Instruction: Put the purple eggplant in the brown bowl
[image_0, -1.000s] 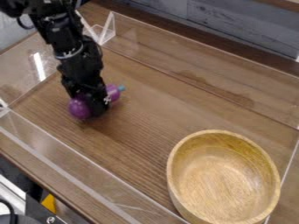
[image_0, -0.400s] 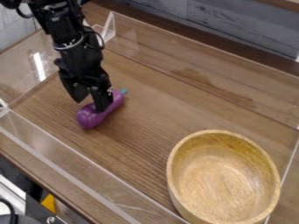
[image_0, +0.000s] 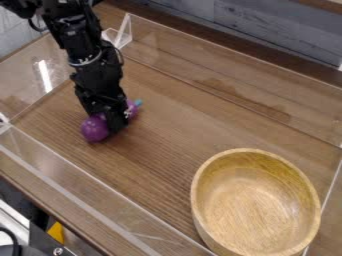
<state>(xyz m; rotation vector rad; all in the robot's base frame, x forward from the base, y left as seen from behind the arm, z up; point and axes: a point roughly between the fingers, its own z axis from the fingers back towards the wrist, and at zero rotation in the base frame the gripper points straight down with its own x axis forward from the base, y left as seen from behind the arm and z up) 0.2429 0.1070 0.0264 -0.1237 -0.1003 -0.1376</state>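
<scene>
On the left of the wooden table (image_0: 167, 165), the black gripper (image_0: 107, 112) points down over the purple eggplant (image_0: 95, 128) – it covers the middle part. The fat end shows toward the near left, and the small teal tip looks out on the right side. Whether the jaws are apart or clamped on the eggplant, I cannot tell. At the near right – well apart from them – stands the brown bowl (image_0: 255, 203), upright.
</scene>
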